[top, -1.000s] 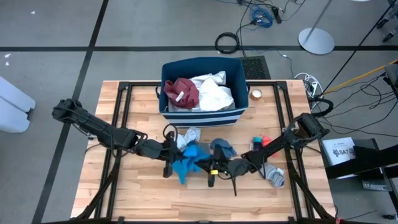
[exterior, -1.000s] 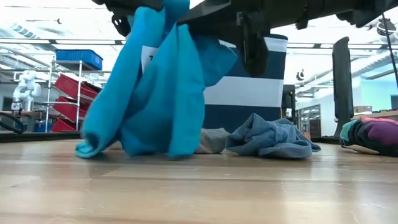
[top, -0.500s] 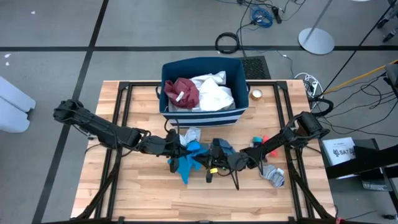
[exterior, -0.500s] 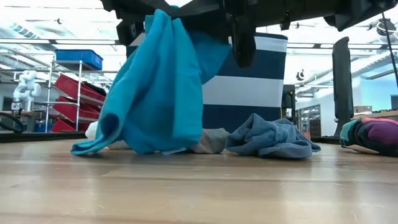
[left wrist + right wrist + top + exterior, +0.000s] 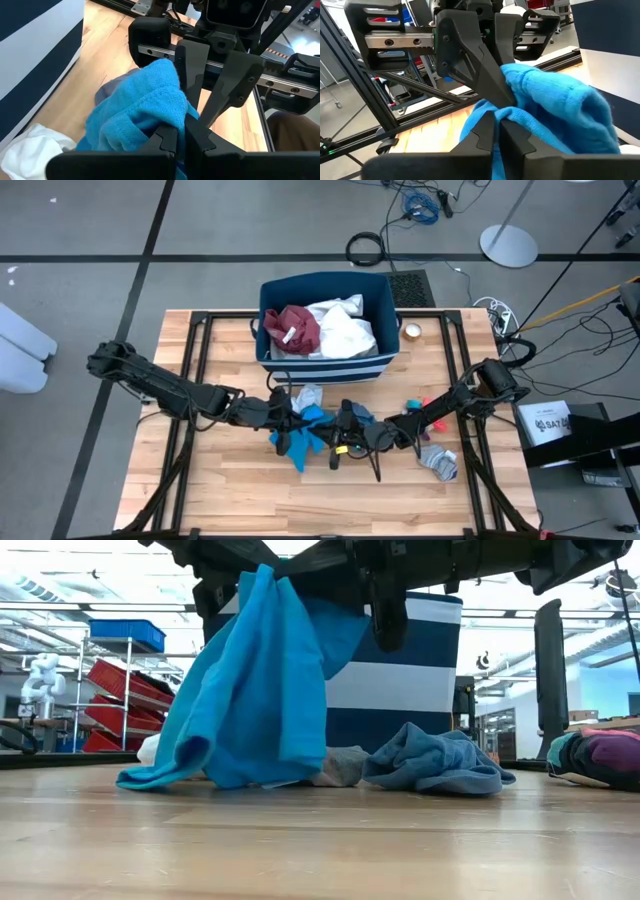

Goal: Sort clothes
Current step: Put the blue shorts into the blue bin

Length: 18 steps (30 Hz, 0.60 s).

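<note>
Blue garment (image 5: 303, 438) hangs pinched by left fingers (image 5: 172, 137) and right fingers (image 5: 495, 132).

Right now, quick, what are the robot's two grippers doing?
Left gripper: closed on the bright blue garment.
Right gripper: closed on the same bright blue garment.

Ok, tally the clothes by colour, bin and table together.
Maroon garment: 1
White garment: 1
Bright blue garment: 1
Grey-blue garment: 1
Pale grey piece: 1
Grey sock bundle: 1
Red piece: 1
Total: 7
</note>
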### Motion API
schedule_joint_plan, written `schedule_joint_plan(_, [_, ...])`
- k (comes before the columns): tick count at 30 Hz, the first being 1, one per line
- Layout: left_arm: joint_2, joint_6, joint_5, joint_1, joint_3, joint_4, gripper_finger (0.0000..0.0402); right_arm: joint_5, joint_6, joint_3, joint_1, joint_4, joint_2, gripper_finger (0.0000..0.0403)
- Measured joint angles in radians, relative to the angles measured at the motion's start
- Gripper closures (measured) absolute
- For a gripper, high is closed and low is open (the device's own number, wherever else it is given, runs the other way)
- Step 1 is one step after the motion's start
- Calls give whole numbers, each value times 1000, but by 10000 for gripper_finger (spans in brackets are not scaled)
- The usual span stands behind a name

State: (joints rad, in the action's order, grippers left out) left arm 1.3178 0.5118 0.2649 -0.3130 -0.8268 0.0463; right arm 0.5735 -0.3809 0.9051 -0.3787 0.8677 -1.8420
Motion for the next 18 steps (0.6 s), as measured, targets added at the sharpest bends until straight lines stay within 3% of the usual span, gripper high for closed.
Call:
schedule_joint_plan(13, [0, -22, 2, 0, 0, -3, 387, -61, -43, 0, 20, 4, 0, 297])
schedule_joint_plan(18, [0, -25, 6, 0, 0, 0, 387, -66, -49, 0, 31, 3, 0, 279])
